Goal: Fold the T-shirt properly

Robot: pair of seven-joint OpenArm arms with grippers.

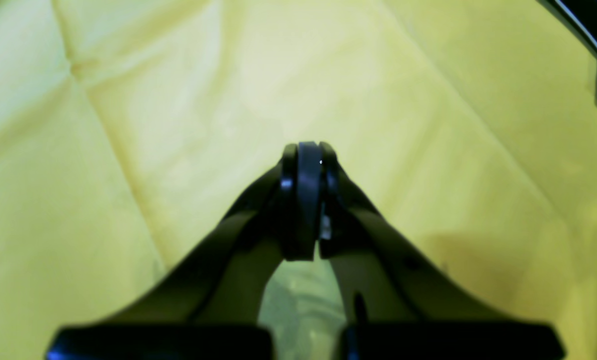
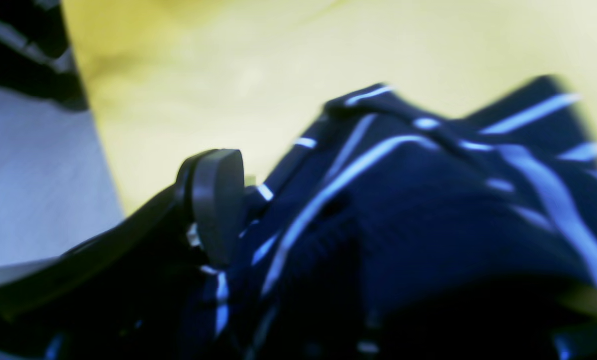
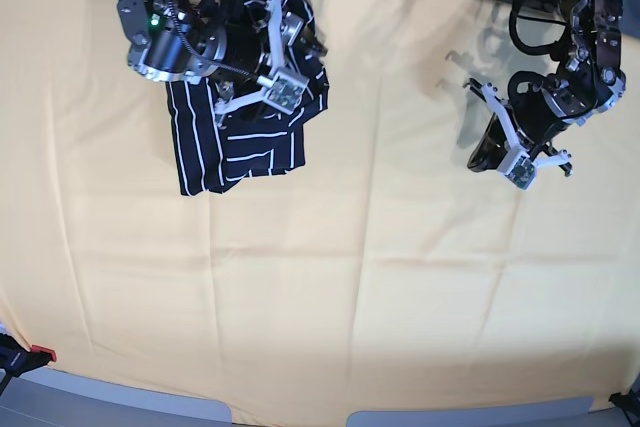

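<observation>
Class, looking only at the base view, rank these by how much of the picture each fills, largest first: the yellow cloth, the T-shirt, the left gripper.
1. Yellow cloth, covering nearly the whole view.
2. T-shirt, partly hidden by the right arm.
3. Left gripper; it is raised nearer the camera, so it may look bigger than it truly is.

The base view looks straight down on the whole yellow cloth [image 3: 350, 277] from high above. Each wrist view peers close along its own arm's fingers, sharing that cloth.
</observation>
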